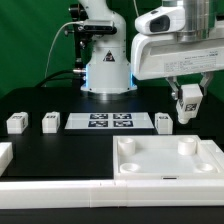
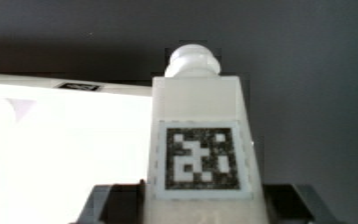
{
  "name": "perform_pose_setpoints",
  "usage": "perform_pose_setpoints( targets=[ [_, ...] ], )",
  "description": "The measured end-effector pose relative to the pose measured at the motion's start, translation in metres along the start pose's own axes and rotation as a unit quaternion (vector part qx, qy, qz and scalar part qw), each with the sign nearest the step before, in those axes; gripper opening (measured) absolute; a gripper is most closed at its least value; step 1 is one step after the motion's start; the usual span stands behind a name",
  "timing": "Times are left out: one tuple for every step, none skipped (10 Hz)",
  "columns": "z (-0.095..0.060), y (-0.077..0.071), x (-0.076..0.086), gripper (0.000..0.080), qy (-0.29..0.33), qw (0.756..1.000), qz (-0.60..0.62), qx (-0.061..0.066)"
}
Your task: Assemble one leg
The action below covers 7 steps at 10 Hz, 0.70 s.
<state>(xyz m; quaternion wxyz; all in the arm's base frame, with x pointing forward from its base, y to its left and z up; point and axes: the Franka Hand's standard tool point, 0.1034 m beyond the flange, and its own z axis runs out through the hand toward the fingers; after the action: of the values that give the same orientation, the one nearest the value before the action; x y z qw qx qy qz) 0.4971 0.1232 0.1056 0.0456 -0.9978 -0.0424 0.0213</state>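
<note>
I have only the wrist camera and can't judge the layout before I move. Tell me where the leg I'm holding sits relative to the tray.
Observer: The exterior view shows the gripper shut on the leg, raised clear off the table. It appears just above the tray's far corner on the exterior view's right. I cannot tell whether it is directly over that corner.
Operator: Now list the spare pieces lying on the table.
Observer: Three loose legs lie in a row with the marker board. Two of them are on the exterior view's left of it, and one is on its right.
</note>
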Motion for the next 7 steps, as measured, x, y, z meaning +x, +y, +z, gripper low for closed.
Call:
perform_pose_setpoints(
  targets=[
    [0.001,0.0,0.002,0.0293,0.014,1.0,0.0,0.0],
    [0.001,0.0,0.001,0.0293,0.012,1.0,0.0,0.0],
    [0.001,0.001,0.001,0.0293,0.013,1.0,0.0,0.0],
    [-0.001,0.005,0.015,0.0293,0.064,0.998,-0.011,-0.001],
    [-0.005,0.008,0.024,0.0293,0.124,0.992,-0.014,-0.003],
    [-0.008,0.009,0.029,0.0293,0.145,0.989,-0.023,-0.005],
    [-0.01,0.01,0.032,0.0293,0.139,0.99,-0.031,-0.005]
  ],
)
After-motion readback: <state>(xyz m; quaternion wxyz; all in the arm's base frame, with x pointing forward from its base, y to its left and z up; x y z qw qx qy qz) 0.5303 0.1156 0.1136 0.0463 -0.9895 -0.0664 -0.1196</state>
